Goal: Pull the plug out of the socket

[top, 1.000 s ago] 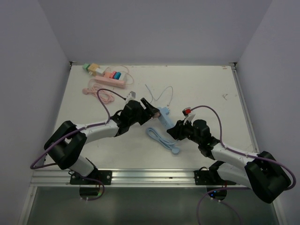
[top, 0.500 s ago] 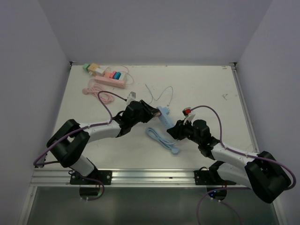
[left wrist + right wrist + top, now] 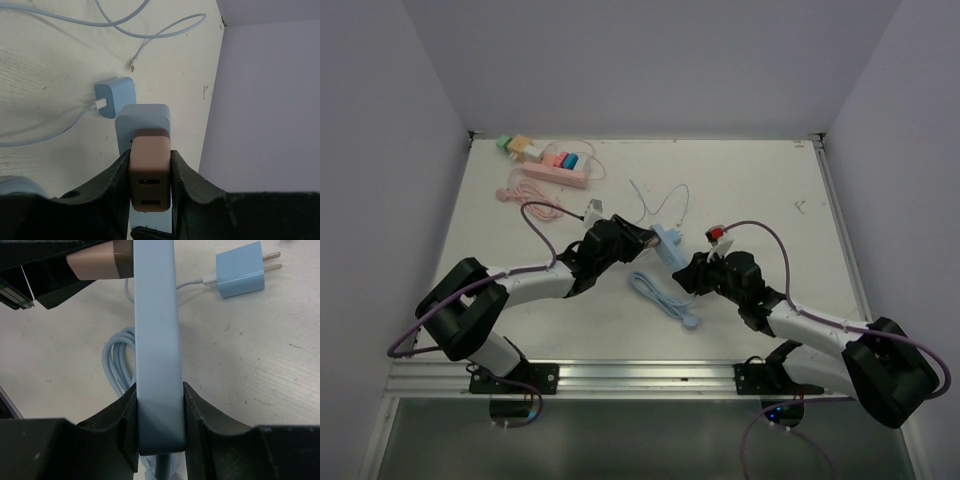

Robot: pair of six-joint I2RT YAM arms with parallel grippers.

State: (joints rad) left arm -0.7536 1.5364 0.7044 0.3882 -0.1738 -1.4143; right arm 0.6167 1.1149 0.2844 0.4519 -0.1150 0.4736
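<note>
A light blue power strip [image 3: 672, 250] is held up above the table's middle; it also shows in the left wrist view [image 3: 144, 116] and the right wrist view [image 3: 154, 335]. A tan-brown plug [image 3: 150, 172] sits in the strip, also seen in the right wrist view [image 3: 100, 262]. My left gripper [image 3: 150, 180] is shut on the plug, one finger on each side. My right gripper [image 3: 159, 425] is shut on the strip's near end. In the top view the left gripper [image 3: 638, 238] and right gripper [image 3: 688, 272] meet at the strip.
A small blue charger [image 3: 115, 96] with a thin white cable [image 3: 660, 205] lies beside the strip. The strip's coiled blue cord [image 3: 662, 292] lies in front. A pink power strip with coloured plugs [image 3: 552, 165] and pink cord sits at the back left.
The left gripper has closed on the plug at the strip's far end. The right arm moved slightly left with the strip.
</note>
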